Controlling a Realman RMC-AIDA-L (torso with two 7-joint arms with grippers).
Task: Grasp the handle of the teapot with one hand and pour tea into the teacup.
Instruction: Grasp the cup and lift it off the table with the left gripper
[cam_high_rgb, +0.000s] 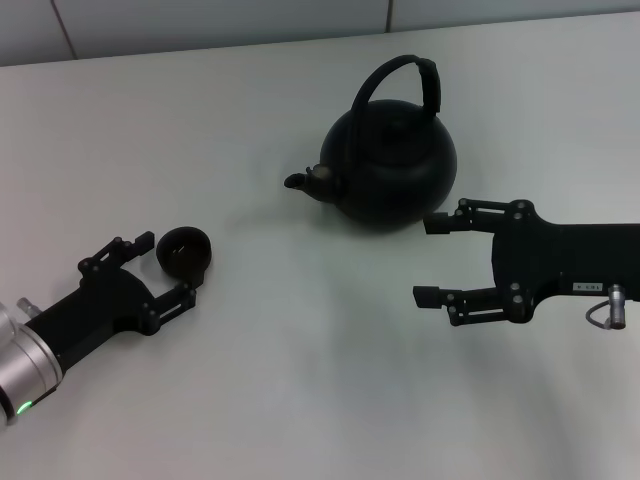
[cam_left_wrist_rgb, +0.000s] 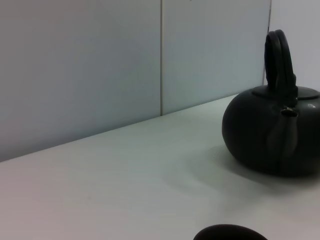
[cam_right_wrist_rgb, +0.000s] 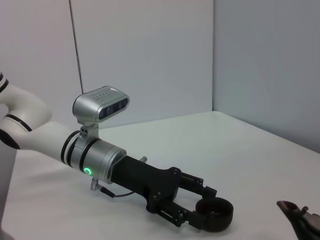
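The matte-black teapot (cam_high_rgb: 392, 165) stands at the back centre of the white table, with its spout (cam_high_rgb: 297, 181) pointing to my left. Its arched handle (cam_high_rgb: 398, 68) stands upright over the lid. The small black teacup (cam_high_rgb: 185, 250) sits in front and to the left. My left gripper (cam_high_rgb: 170, 268) is open, its fingertips flanking the near side of the cup. My right gripper (cam_high_rgb: 432, 260) is open and holds nothing, just right of and nearer than the pot. The left wrist view shows the teapot (cam_left_wrist_rgb: 270, 135), its handle (cam_left_wrist_rgb: 280, 60) and the cup's rim (cam_left_wrist_rgb: 230, 233). The right wrist view shows the left gripper (cam_right_wrist_rgb: 206, 206) at the teacup (cam_right_wrist_rgb: 215, 216).
The white table (cam_high_rgb: 300, 380) ends at a pale wall (cam_high_rgb: 200, 20) behind the teapot. In the right wrist view the left arm's silver wrist with its camera (cam_right_wrist_rgb: 100, 107) reaches in over the table, and the teapot's spout tip (cam_right_wrist_rgb: 299, 215) shows at the edge.
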